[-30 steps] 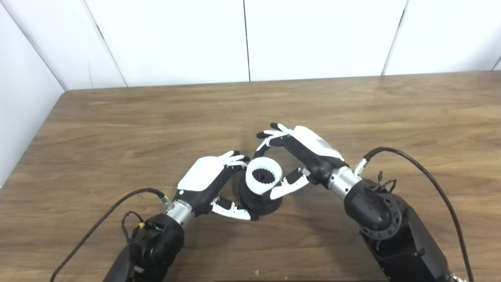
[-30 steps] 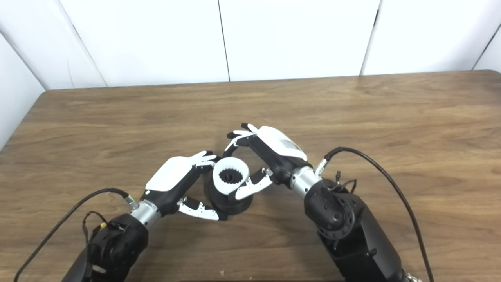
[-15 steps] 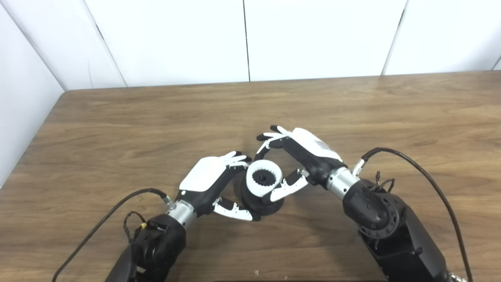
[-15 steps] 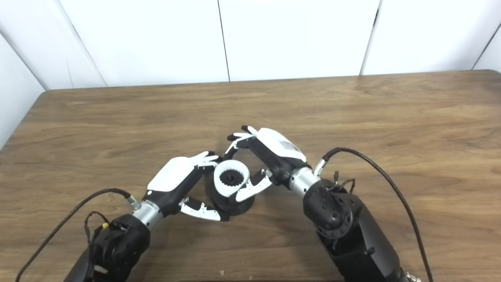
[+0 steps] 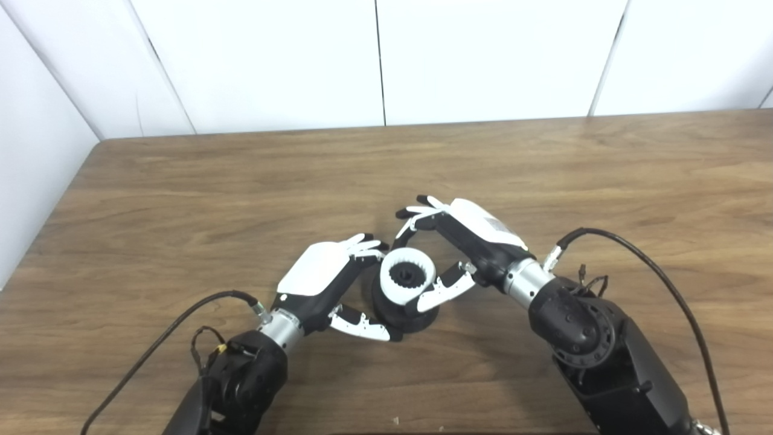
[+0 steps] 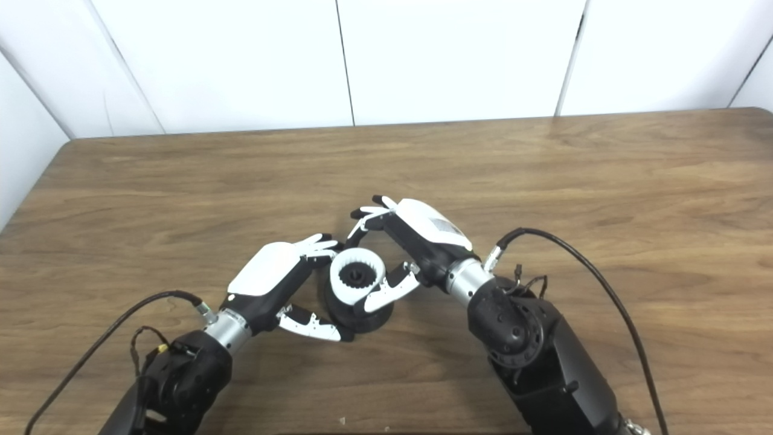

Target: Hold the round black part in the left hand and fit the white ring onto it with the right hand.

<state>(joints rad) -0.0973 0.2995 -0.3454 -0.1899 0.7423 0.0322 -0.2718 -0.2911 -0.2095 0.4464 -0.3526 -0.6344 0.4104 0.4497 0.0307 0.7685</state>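
The white ring (image 5: 406, 278) sits on top of the round black part (image 5: 401, 313), near the front middle of the wooden table (image 5: 241, 181). Its toothed inner wall and a dark hub show through the opening, but how far down it is seated cannot be made out, since the ring hides the top of the black part and the hands cover both sides of the base.

The left hand (image 5: 329, 281) wraps the black part from the left, thumb along the front of the base and fingers (image 5: 362, 244) curled behind, so it grips the part. The right hand (image 5: 465, 238) pinches the ring: its thumb (image 5: 438, 291) lies against the ring's front right edge, while its fingers (image 5: 416, 214) arch over the far side, where contact is hard to see.

Compared with a second ago, the ring has dropped lower and now lies more level on the black part, and the right hand has come down a little with it. The left hand has barely shifted.

Both forearms are cut off by the bottom edge.
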